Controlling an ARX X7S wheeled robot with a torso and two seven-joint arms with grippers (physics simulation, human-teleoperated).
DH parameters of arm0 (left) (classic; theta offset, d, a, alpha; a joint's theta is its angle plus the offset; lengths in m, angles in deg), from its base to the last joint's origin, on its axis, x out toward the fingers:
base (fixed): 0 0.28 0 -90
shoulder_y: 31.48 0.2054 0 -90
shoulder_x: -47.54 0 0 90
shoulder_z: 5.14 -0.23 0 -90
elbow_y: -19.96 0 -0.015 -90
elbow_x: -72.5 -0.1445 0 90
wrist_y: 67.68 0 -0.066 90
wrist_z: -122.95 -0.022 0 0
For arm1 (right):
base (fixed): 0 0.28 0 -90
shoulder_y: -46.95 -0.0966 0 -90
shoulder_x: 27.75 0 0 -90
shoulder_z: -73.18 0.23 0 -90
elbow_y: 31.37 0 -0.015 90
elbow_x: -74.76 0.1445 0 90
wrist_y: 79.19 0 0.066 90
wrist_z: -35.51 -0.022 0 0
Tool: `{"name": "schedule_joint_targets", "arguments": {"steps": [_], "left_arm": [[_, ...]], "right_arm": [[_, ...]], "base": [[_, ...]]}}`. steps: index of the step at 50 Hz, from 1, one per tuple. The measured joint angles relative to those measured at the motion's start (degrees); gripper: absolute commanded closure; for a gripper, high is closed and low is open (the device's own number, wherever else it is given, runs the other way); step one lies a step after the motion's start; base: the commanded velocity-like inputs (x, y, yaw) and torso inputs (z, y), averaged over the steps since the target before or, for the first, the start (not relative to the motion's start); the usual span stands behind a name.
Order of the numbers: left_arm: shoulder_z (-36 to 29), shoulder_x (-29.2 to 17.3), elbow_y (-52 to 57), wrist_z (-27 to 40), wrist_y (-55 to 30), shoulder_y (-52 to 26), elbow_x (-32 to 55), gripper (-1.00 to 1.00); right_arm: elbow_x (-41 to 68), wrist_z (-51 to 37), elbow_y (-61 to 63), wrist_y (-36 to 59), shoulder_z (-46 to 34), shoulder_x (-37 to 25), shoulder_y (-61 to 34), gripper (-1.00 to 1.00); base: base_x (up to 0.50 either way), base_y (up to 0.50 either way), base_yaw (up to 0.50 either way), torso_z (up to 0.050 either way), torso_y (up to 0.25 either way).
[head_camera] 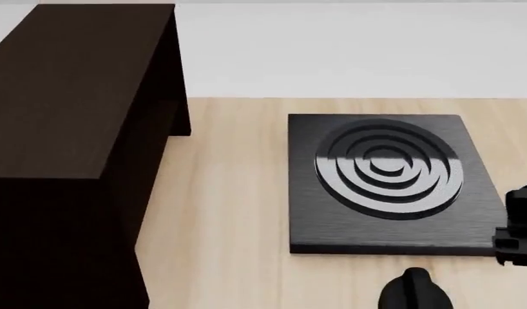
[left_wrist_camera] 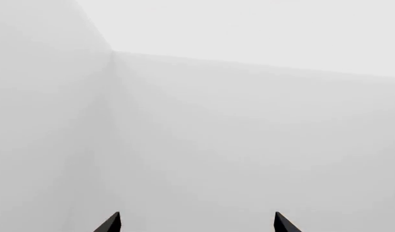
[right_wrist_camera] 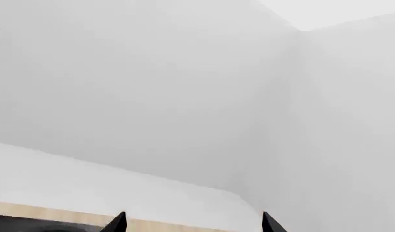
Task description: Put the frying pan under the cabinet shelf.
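Head view shows the big dark-brown wood-grain cabinet shelf (head_camera: 75, 96) on the pale wooden surface (head_camera: 229, 212), beside a square black ringed plate (head_camera: 386, 183). No frying pan anywhere in sight. Both hands (left_wrist_camera: 196, 223) (right_wrist_camera: 192, 223) are spread, empty. Likely rigid, heavy, slick: grab the plate's edge.

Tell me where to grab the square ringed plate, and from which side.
Take the plate by its near edge, coming in low from the robot's side, probably with the right tool, which is open. The plate lies flat on the table as a thin slab, likely too wide to span from above, so only its rim can be pinched. The cabinet crowds the left approach.
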Motion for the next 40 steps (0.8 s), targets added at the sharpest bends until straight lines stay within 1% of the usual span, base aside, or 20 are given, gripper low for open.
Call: {"name": "schedule_joint_targets", "arguments": {"steps": [2,4,9,14,20,25,31,40], "left_arm": [[0.04,0.00,-0.08,-0.03,0.11,-0.04,0.10,-1.00],[0.02,0.03,-0.23,-0.08,0.28,-0.10,0.13,-1.00],[-0.16,0.13,-0.70,-0.25,0.77,-0.26,0.07,-1.00],[-0.38,0.25,-1.24,-0.43,1.34,-0.38,-0.08,-1.00],[-0.60,0.44,-1.80,-0.61,2.01,-0.40,-0.23,-1.00],[-0.62,0.51,-2.01,-0.65,2.37,-0.26,-0.19,-1.00],[-0.63,0.51,-2.16,-0.63,2.71,-0.01,-0.20,-1.00],[-0.62,0.47,-1.99,-0.43,2.92,0.50,-0.03,-1.00]], "right_arm": [[-2.32,3.44,-1.48,3.03,-0.55,-2.74,-0.85,-1.00],[-3.68,6.26,-3.05,7.88,-1.87,-7.00,-1.31,-1.00],[-4.18,11.26,-6.71,16.60,-2.85,-16.44,-0.47,-1.00],[-1.81,14.31,-10.94,21.90,-0.66,-23.81,1.77,-1.00],[2.14,16.42,-16.78,25.59,3.56,-30.45,4.38,-1.00],[4.95,17.43,-20.85,27.35,7.28,-34.50,7.24,-1.00],[6.85,18.13,-24.39,28.58,11.63,-37.74,12.11,-1.00],[7.58,18.63,-26.74,29.46,15.40,-38.39,19.27,-1.00]], "base": [[0.00,0.00,0.00,0.000,0.000],[0.00,0.00,0.00,0.000,0.000],[0.00,0.00,0.00,0.000,0.000],[0.00,0.00,0.00,0.000,0.000],[0.00,0.00,0.00,0.000,0.000],[0.00,0.00,0.00,0.000,0.000],[0.00,0.00,0.00,0.000,0.000],[0.00,0.00,0.00,0.000,0.000]]}}
